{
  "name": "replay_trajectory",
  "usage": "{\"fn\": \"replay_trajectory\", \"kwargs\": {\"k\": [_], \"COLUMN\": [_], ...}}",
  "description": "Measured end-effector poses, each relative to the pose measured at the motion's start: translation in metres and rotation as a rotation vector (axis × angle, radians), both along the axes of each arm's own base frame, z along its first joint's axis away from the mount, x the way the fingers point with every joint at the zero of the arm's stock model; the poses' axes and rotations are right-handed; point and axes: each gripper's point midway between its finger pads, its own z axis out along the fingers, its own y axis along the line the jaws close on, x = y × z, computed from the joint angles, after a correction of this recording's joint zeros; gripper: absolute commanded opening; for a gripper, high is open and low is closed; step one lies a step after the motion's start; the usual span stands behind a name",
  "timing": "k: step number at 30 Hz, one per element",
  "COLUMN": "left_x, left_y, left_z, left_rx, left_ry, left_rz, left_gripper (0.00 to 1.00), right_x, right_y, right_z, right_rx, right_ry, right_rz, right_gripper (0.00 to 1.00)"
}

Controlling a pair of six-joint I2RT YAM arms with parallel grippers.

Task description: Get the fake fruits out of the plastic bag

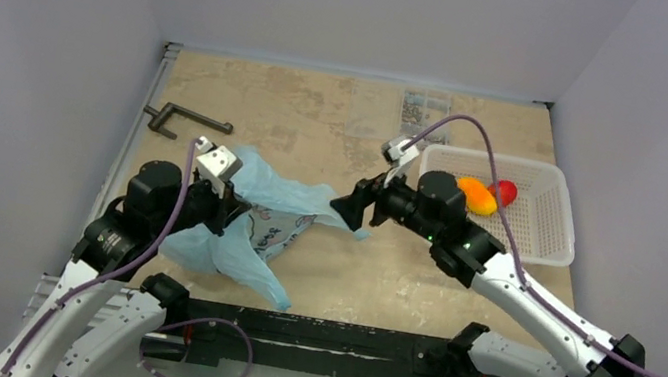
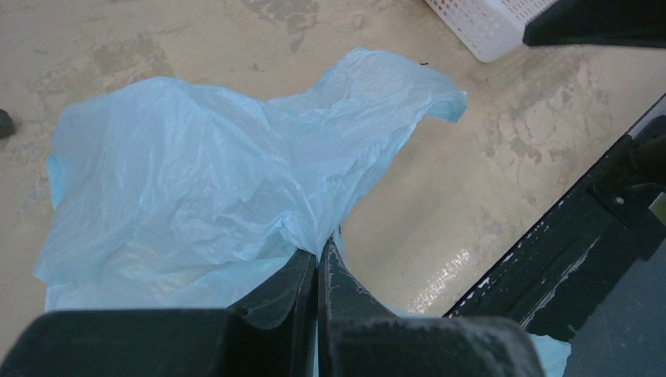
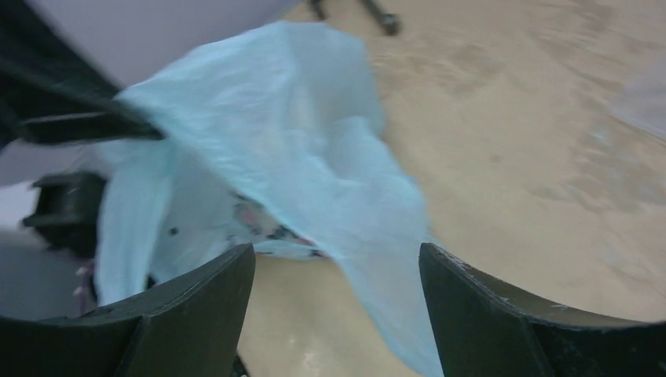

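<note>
Two fruits (image 1: 478, 196) in white basket (image 1: 551, 251); plastic bag (image 1: 266, 194) left-centre

worktop (image 1: 416, 283): carries everything below; the arm bases stand along its near edge.
plastic bag (image 1: 254, 221): lies on the worktop's left half, with one tip reaching right toward the middle.
left tool (image 2: 318, 265): at the bag's left part, closed, with bag film between its fingers.
right tool (image 3: 336, 255): at the bag's right tip, between bag and basket; nothing lies in the gap between its spread fingers.
basket (image 1: 559, 246): far right on the worktop, well apart from the bag.
elongated fruit (image 1: 477, 196): in the basket's left part.
round fruit (image 1: 505, 191): in the basket, touching the elongated fruit on its right.
crank handle (image 1: 187, 121): far left, behind the bag.
clear plastic box of small parts: at the far edge, behind the basket's left end.
</note>
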Motion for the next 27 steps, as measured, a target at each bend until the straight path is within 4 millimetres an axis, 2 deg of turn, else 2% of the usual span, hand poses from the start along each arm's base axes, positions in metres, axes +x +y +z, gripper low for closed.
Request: {"fn": "replay_trajectory", "kwargs": {"k": [3, 5, 7, 10, 14, 17, 20, 23, 27], "left_x": [-0.002, -0.004, -0.006, -0.007, -0.004, 0.002, 0.009, 0.006, 0.0], "left_y": [-0.005, -0.007, -0.011, -0.02, -0.039, -0.055, -0.065, -0.061, -0.045], "left_z": [0.004, 0.006, 0.009, 0.014, 0.015, 0.022, 0.033, 0.029, 0.006], "left_rx": [-0.015, -0.026, -0.041, -0.069, -0.115, -0.159, -0.173, -0.145, -0.075], "left_ry": [-0.013, -0.028, -0.043, -0.053, -0.012, 0.031, 0.054, 0.063, 0.101], "left_rz": [-0.036, -0.051, -0.072, -0.122, -0.202, -0.26, -0.292, -0.289, -0.234], "left_gripper": [0.0, 0.0, 0.0, 0.0, 0.0, 0.0, 0.0, 0.0, 0.0], "right_x": [-0.053, -0.083, -0.099, -0.11, -0.104, -0.087, -0.064, -0.05, -0.037], "right_y": [0.048, 0.067, 0.077, 0.088, 0.1, 0.1, 0.097, 0.097, 0.106], "right_z": [0.012, 0.01, -0.001, -0.03, -0.07, -0.093, -0.104, -0.109, -0.121], "right_rx": [0.051, 0.083, 0.098, 0.08, 0.045, 0.017, -0.002, -0.005, 0.008], "right_ry": [-0.039, -0.051, -0.042, -0.006, 0.032, 0.039, 0.019, 0.0, -0.004], "right_rz": [0.236, 0.349, 0.398, 0.417, 0.367, 0.272, 0.146, 0.076, 0.032], "right_gripper": [0.52, 0.46, 0.43, 0.37, 0.32, 0.33, 0.35, 0.36, 0.44]}}
